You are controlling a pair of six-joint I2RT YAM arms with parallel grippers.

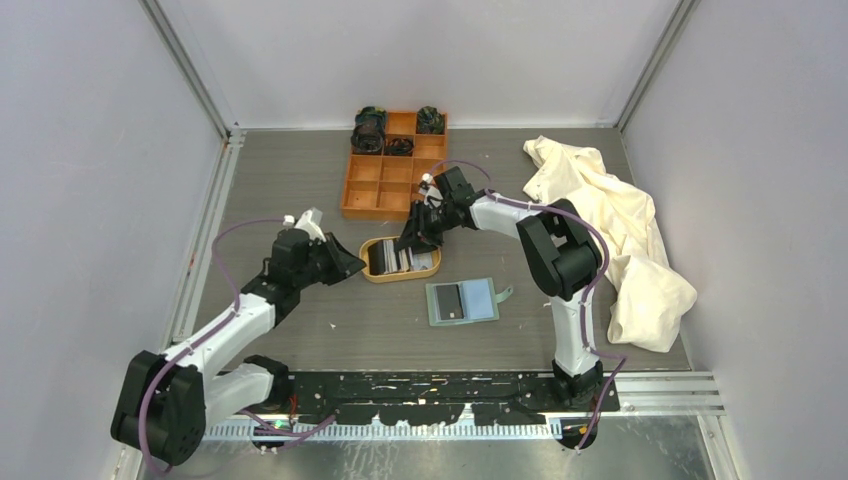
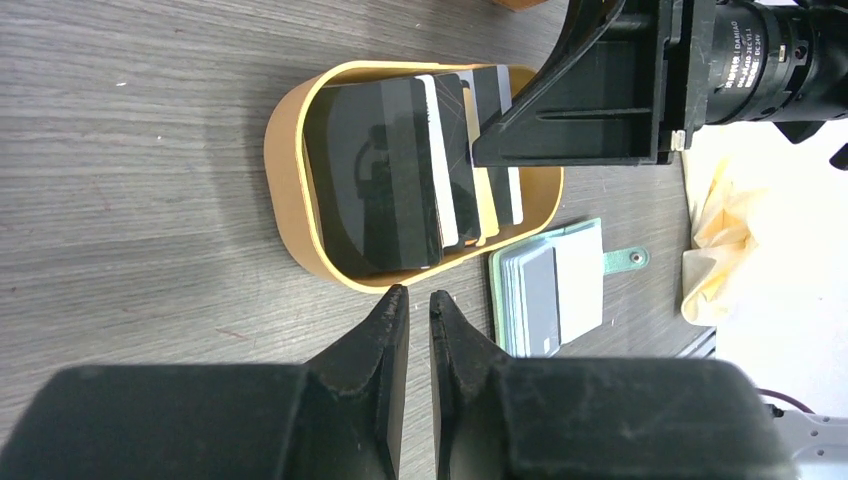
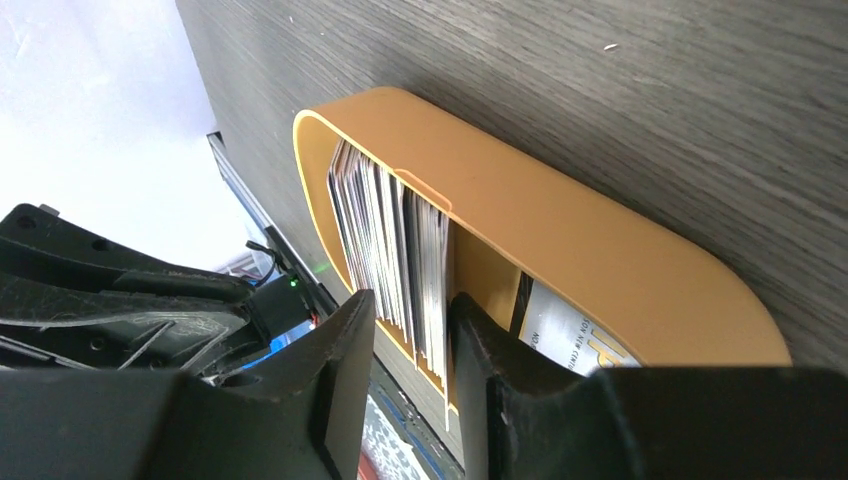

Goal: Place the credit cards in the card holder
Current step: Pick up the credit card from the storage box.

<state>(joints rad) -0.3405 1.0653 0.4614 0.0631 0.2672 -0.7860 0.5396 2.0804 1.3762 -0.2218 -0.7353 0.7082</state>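
The credit cards [image 1: 392,258] stand on edge in an oval tan tray [image 1: 372,274]; a black card [image 2: 385,170] faces my left wrist camera. My right gripper [image 1: 418,240] reaches down into the tray, and its jaws [image 3: 410,320] straddle part of the card stack [image 3: 385,230]. One finger touches the stack and a gap shows at the other. The sage-green card holder [image 1: 462,301] lies open on the table near the tray, cards in its pockets [image 2: 550,285]. My left gripper [image 2: 420,295] sits at the tray's rim [image 2: 290,180], empty, its jaws a thin slit apart.
An orange compartment box [image 1: 392,165] with dark items in its far cells stands behind the tray. A cream cloth [image 1: 610,230] lies heaped at the right. Another card [image 3: 565,330] rests against the tray's inner wall beside my right finger.
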